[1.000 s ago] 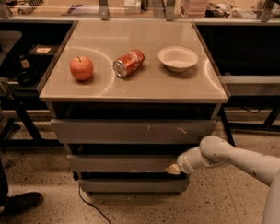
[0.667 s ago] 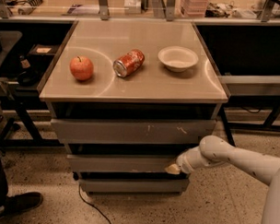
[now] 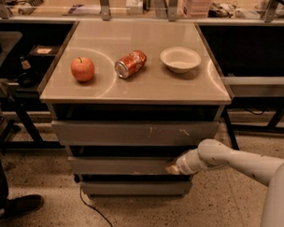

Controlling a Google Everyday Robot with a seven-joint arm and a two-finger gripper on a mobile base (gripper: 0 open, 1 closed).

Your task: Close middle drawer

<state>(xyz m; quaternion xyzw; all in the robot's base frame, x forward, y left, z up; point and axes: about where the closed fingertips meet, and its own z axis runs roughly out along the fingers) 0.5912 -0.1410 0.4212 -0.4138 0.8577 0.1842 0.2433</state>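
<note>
Camera view faces the near side of the desk. The middle drawer sits between the scratched top drawer front and the lowest front, with a dark gap above its plain grey panel. The hand, on a white arm reaching in from the right, meets the panel's right end; whether it is clenched or released cannot be told. On the desk lie an apple, a tipped can and a bowl.

On the counter: one apple, one can, one bowl. Under its front edge, three drawers; one gripper at the right end of the middle drawer.
</note>
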